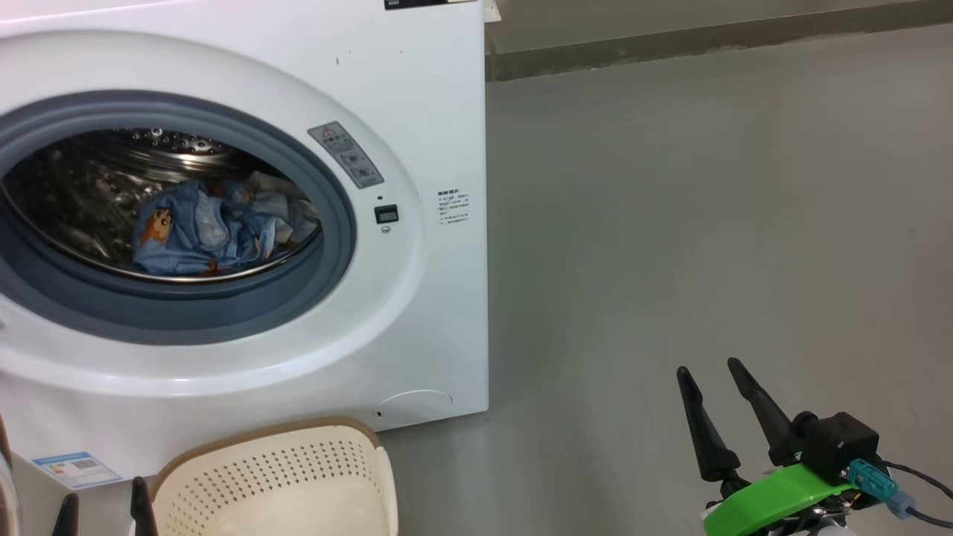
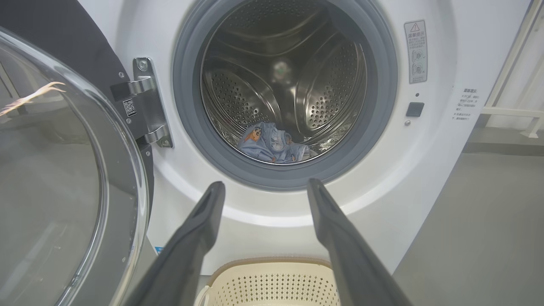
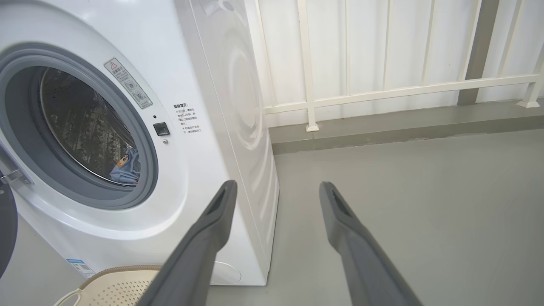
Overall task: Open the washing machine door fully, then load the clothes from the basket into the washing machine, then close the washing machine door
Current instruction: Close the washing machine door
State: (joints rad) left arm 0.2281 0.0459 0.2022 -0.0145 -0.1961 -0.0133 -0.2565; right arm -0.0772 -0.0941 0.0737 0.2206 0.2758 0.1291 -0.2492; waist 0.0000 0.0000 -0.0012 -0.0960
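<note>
Clothes (image 1: 205,231) lie bunched low in the steel drum (image 2: 297,76) of the washing machine (image 1: 417,97), whose door (image 2: 55,182) stands swung open at the left. The cream basket (image 1: 298,476) sits just before the machine. The left gripper (image 2: 263,187) faces the opening, fingers apart; the right gripper (image 3: 276,189) hangs over the grey floor (image 3: 425,191) beside the machine, its fingers also spread and holding nothing

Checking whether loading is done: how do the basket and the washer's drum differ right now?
The basket is cream plastic; the drum is shiny steel. The basket's visible inside is bare; the drum holds the clothes. The basket opens upward; the drum opens forward. Both are perforated.
</note>
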